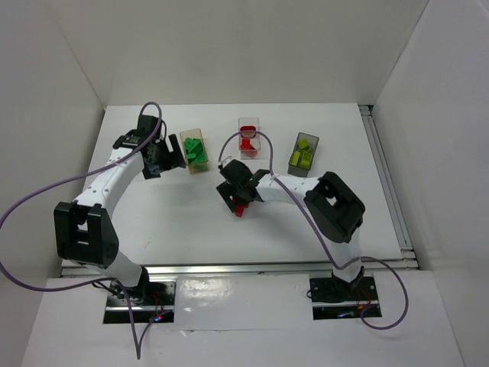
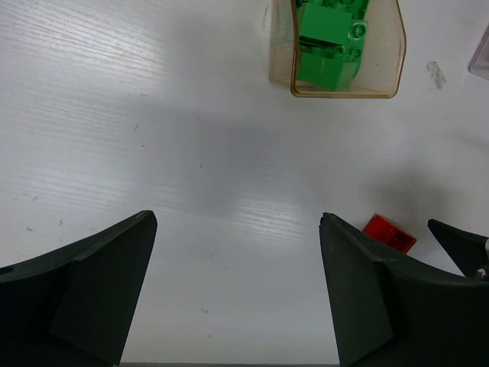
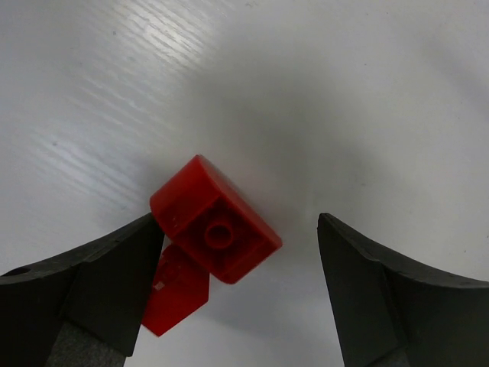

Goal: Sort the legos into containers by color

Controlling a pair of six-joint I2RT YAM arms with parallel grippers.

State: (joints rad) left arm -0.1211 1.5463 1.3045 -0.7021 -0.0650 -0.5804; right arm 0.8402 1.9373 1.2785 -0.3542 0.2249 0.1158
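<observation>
A red lego [image 3: 214, 222] sits hollow side up between the fingers of my right gripper [image 3: 238, 223]. It touches the left finger, and the right finger stands well apart from it, so the gripper is open. A second red piece [image 3: 176, 292] shows just below, partly behind that left finger. From above, the right gripper [image 1: 235, 195] hovers mid-table over the red lego [image 1: 241, 209]. My left gripper [image 2: 237, 220] is open over bare table, near the container of green legos [image 2: 344, 93]. The three containers stand in a row: green [image 1: 195, 151], red [image 1: 249, 136] and yellow-green [image 1: 303, 153].
In the left wrist view the red lego [image 2: 390, 233] lies just beyond my right finger, with a dark finger of the other gripper [image 2: 458, 245] beside it. White walls close in the table [image 1: 153, 214] on the left, back and right.
</observation>
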